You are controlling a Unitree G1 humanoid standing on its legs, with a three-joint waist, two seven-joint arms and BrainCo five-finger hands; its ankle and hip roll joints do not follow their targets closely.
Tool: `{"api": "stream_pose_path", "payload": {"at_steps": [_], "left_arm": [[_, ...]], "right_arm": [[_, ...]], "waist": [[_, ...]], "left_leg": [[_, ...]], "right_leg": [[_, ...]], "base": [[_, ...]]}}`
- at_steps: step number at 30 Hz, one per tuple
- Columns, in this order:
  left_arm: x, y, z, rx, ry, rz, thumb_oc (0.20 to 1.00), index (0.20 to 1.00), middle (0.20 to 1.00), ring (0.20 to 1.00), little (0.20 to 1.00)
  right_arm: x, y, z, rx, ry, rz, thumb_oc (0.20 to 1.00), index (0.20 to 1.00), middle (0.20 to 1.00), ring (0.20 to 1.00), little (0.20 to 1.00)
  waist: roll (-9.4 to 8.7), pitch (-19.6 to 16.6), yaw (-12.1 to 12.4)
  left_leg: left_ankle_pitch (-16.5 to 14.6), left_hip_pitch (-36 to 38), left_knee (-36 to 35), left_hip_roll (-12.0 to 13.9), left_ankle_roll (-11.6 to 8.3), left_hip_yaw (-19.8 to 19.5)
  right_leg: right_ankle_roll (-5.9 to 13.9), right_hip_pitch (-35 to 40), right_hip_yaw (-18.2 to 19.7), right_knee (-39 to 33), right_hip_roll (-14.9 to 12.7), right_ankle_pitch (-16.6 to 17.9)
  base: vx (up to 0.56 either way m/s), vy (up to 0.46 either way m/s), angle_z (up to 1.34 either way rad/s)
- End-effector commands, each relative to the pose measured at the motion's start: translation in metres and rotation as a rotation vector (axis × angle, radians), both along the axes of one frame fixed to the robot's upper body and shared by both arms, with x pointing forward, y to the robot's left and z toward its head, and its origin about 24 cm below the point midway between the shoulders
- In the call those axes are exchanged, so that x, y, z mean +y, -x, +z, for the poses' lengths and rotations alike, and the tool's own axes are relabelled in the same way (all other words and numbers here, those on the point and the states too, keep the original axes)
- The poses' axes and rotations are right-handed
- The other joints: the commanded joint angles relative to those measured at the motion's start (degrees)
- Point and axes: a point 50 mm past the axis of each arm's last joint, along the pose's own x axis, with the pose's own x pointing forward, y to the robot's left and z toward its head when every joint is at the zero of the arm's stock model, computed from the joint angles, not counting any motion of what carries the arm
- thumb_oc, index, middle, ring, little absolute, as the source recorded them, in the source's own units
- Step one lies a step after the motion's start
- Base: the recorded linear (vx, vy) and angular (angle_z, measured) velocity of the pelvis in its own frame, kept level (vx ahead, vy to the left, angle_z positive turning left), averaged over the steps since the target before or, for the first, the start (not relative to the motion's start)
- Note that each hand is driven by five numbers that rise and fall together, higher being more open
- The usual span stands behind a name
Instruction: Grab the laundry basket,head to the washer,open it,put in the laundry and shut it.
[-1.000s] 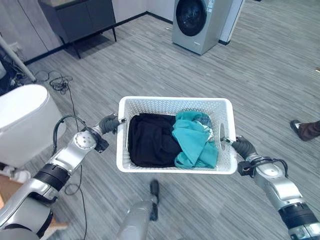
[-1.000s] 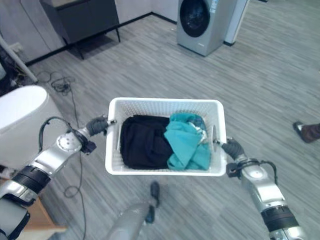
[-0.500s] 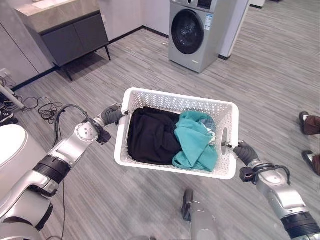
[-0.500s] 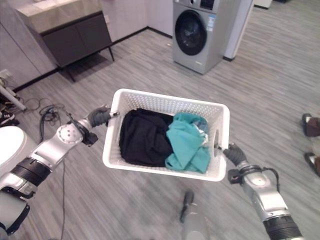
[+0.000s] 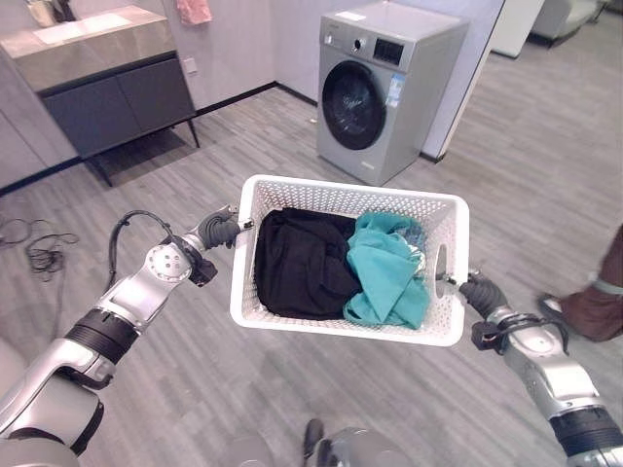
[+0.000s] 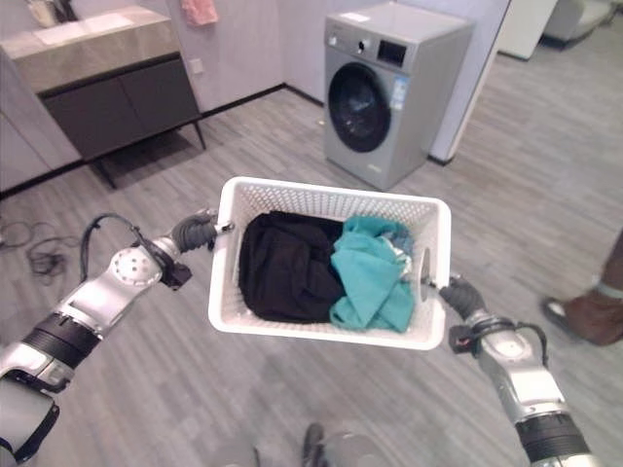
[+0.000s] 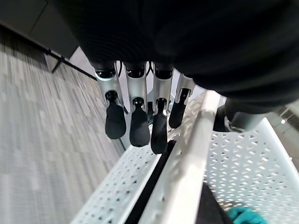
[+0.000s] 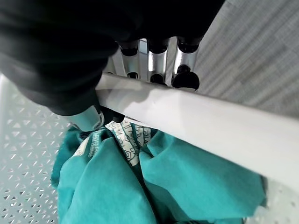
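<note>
Here, a white basket point(image 5: 292, 311) holding black clothes point(image 5: 297, 263) and a teal garment point(image 5: 389, 277) hangs above the floor between the left hand point(image 5: 219, 232) and right hand point(image 5: 482, 294), each curled around a side rim, with the washer point(image 5: 375, 88) ahead, door closed.

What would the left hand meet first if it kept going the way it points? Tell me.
The left hand, curled on the rim of the white perforated plastic laundry basket, points across it, so it would likely meet the basket's side wall first, then the black garment inside. Depth is hard to judge.
</note>
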Motion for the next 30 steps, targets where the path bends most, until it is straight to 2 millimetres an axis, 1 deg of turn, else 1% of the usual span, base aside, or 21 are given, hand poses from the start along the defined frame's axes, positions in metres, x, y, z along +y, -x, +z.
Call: {"api": "stream_pose_path", "payload": {"at_steps": [1,2,3,5,7,12,13,14,16,17,19,20,21,22,23,24,25,26,27,28,30], "left_arm": [[0.01,-0.007,0.058,-0.208,0.11,0.017,0.2,0.2,0.2,0.2,0.2],[0.005,-0.009,0.058,-0.209,0.114,0.009,0.2,0.2,0.2,0.2,0.2],[-0.001,-0.01,0.054,-0.208,0.122,-0.001,0.2,0.2,0.2,0.2,0.2],[-0.001,-0.01,0.05,-0.202,0.127,0.0,0.2,0.2,0.2,0.2,0.2],[0.002,-0.007,0.048,-0.199,0.134,0.002,0.2,0.2,0.2,0.2,0.2],[0.007,-0.003,0.05,-0.216,0.134,0.01,0.2,0.2,0.2,0.2,0.2],[0.01,-0.003,0.05,-0.217,0.122,0.017,0.2,0.2,0.2,0.2,0.2],[0.011,-0.002,0.047,-0.207,0.124,0.018,0.2,0.2,0.2,0.2,0.2],[0.009,-0.003,0.048,-0.209,0.131,0.011,0.2,0.2,0.2,0.2,0.2],[0.007,-0.003,0.049,-0.214,0.136,0.008,0.2,0.2,0.2,0.2,0.2],[0.006,-0.003,0.05,-0.22,0.145,0.009,0.2,0.2,0.2,0.2,0.2],[0.006,-0.003,0.051,-0.22,0.146,0.009,0.2,0.2,0.2,0.2,0.2],[0.004,-0.003,0.052,-0.226,0.152,0.002,0.2,0.2,0.2,0.2,0.2],[-0.003,-0.003,0.053,-0.23,0.166,-0.017,0.2,0.2,0.2,0.2,0.2],[-0.006,-0.004,0.052,-0.227,0.174,-0.025,0.2,0.2,0.2,0.2,0.2],[-0.009,-0.002,0.051,-0.223,0.168,-0.045,0.2,0.2,0.2,0.2,0.2],[-0.009,-0.001,0.051,-0.228,0.168,-0.047,0.2,0.2,0.2,0.2,0.2],[-0.008,-0.001,0.051,-0.229,0.168,-0.047,0.2,0.2,0.2,0.2,0.2],[-0.008,-0.001,0.052,-0.235,0.162,-0.046,0.2,0.2,0.2,0.2,0.2],[-0.008,-0.002,0.054,-0.251,0.159,-0.044,0.2,0.2,0.2,0.2,0.2],[-0.009,-0.004,0.059,-0.281,0.156,-0.044,0.2,0.2,0.2,0.2,0.2]], "right_arm": [[-0.004,-0.006,0.051,-0.217,-0.04,0.053,0.2,0.2,0.2,0.2,0.2],[-0.003,-0.005,0.051,-0.222,-0.043,0.056,0.2,0.2,0.2,0.2,0.2],[-0.001,-0.005,0.05,-0.231,-0.044,0.058,0.2,0.2,0.2,0.2,0.2],[0.003,-0.006,0.048,-0.232,-0.054,0.065,0.2,0.2,0.2,0.2,0.2],[0.019,-0.013,0.041,-0.222,-0.082,0.111,0.2,0.2,0.2,0.2,0.2],[0.037,-0.022,0.037,-0.2,-0.108,0.169,0.2,0.2,0.2,0.2,0.2],[0.038,-0.022,0.034,-0.194,-0.111,0.174,0.2,0.2,0.2,0.2,0.2],[0.041,-0.023,0.034,-0.193,-0.117,0.184,0.2,0.2,0.2,0.2,0.2],[0.043,-0.024,0.032,-0.187,-0.115,0.193,0.2,0.2,0.2,0.2,0.2],[0.045,-0.025,0.033,-0.189,-0.117,0.195,0.2,0.2,0.2,0.2,0.2],[0.046,-0.025,0.032,-0.19,-0.11,0.196,0.2,0.2,0.2,0.2,0.2],[0.046,-0.025,0.032,-0.19,-0.11,0.196,0.2,0.2,0.2,0.2,0.2],[0.045,-0.025,0.033,-0.196,-0.105,0.191,0.2,0.2,0.2,0.2,0.2],[0.039,-0.024,0.035,-0.201,-0.087,0.173,0.2,0.2,0.2,0.2,0.2],[0.037,-0.024,0.036,-0.206,-0.084,0.169,0.2,0.2,0.2,0.2,0.2],[0.031,-0.024,0.04,-0.209,-0.07,0.155,0.2,0.2,0.2,0.2,0.2],[0.029,-0.025,0.043,-0.219,-0.073,0.147,0.2,0.2,0.2,0.2,0.2],[0.029,-0.025,0.043,-0.219,-0.073,0.147,0.2,0.2,0.2,0.2,0.2],[0.028,-0.024,0.043,-0.215,-0.076,0.144,0.2,0.2,0.2,0.2,0.2],[0.027,-0.022,0.042,-0.212,-0.081,0.142,0.2,0.2,0.2,0.2,0.2],[0.027,-0.021,0.041,-0.212,-0.077,0.146,0.2,0.2,0.2,0.2,0.2]], "waist": [[2.68,-3.16,1.61],[2.24,-3.04,1.9],[2.42,-3.11,3.21],[2.73,-3.19,4.9],[3.02,-4.01,7.36],[2.63,-7.7,9.42],[1.1,-8.86,10.25],[0.27,-9.19,10.63],[-0.32,-8.52,10.45],[0.09,-8.17,9.89],[1.1,-7.6,8.95],[1.2,-7.7,8.98],[1.86,-7.34,8.35],[3.16,-6.19,6.65],[3.66,-5.71,5.85],[4.29,-5.15,4.49],[4.28,-5.09,3.95],[4.45,-5.18,3.87],[4.27,-5.19,3.58],[3.74,-5.21,2.77],[4.07,-5.21,1.99]], "left_leg": [[0.36,8.77,-24.87,-1.07,-5.01,0.01],[1.51,8.41,-33.31,-2.07,-4.31,2.31],[3.18,8.71,-49.06,-5.94,-4.44,2.61],[4.36,8.13,-60.19,-9.81,-4.81,0.22],[5.83,5.81,-66.84,-12.11,-5.27,-2.48],[8.81,8.01,-65.84,-11.99,-3.41,0.18],[8.89,8.55,-64.79,-13.62,-2.9,-0.79],[8.62,9.42,-63.44,-14.79,-1.96,-1.01],[6.24,11.79,-61.28,-15.97,0.02,0.19],[4.54,13.79,-60.85,-16.17,1.32,0.45],[2.29,17.81,-61.29,-16.56,3.21,-0.43],[2.39,17.66,-61.33,-16.44,3.18,-0.4],[1.42,20.25,-62.31,-16.38,3.68,-0.99],[-0.2,23.43,-62.37,-15.7,3.79,-2.1],[-0.93,24.41,-61.93,-15.39,3.44,-2.78],[-3.03,26.41,-60.91,-14.49,2.27,-3.78],[-4.92,27.74,-60.25,-13.61,0.64,-4.5],[-4.82,27.6,-60.24,-13.4,0.59,-4.59],[-6.14,28.47,-59.9,-13.15,-0.18,-5.39],[-8.08,30.0,-59.36,-13.34,-0.86,-6.37],[-10.13,32.81,-57.95,-12.37,-1.65,-7.1]], "right_leg": [[9.55,6.57,0.86,-6.81,-5.75,-0.92],[9.92,6.55,-0.1,-6.56,-6.48,-0.71],[11.05,8.45,-0.36,-6.46,-6.29,-1.77],[11.67,11.31,0.52,-6.43,-5.56,-3.86],[11.93,14.7,2.89,-5.94,-4.62,-6.83],[13.36,17.14,5.64,-2.69,-5.59,-8.33],[15.06,17.01,5.73,0.77,-7.12,-5.14],[17.62,15.35,5.87,6.38,-8.84,0.58],[21.29,11.74,5.89,20.18,-11.99,11.5],[21.76,9.6,5.46,27.52,-13.66,15.68],[20.74,4.57,4.77,38.07,-15.87,15.86],[20.66,4.36,4.78,38.12,-15.76,15.93],[19.83,1.7,3.72,40.72,-17.55,13.9],[18.09,-3.12,0.97,38.8,-20.19,8.66],[17.49,-5.0,-0.7,35.43,-20.34,6.41],[16.84,-5.71,-4.03,25.55,-20.61,3.18],[17.02,-5.48,-5.08,11.52,-19.7,2.59],[16.92,-5.24,-5.31,10.81,-19.4,3.01],[17.6,-5.58,-3.86,2.83,-18.79,4.28],[19.47,-7.05,-0.19,-6.29,-18.6,7.95],[21.36,-9.31,2.61,-13.55,-18.48,11.88]], "base": [[0.16,0.033,-0.48],[0.44,0.072,-0.43],[0.5,0.078,-0.29],[0.54,0.032,-0.22],[0.65,0.013,-0.66],[0.6,0.092,-0.41],[0.62,0.146,-0.13],[0.61,0.17,-0.45],[0.49,0.198,-0.43],[0.44,0.197,0.01],[0.36,0.167,0.02],[0.3,0.127,-0.1],[0.41,0.098,0.11],[0.54,0.079,0.27],[0.64,-0.055,0.97],[0.6,-0.242,1.24],[0.47,-0.224,1.32],[0.37,-0.245,0.78],[0.38,-0.242,0.4],[0.51,-0.308,0.44],[0.59,-0.305,1.31]]}}
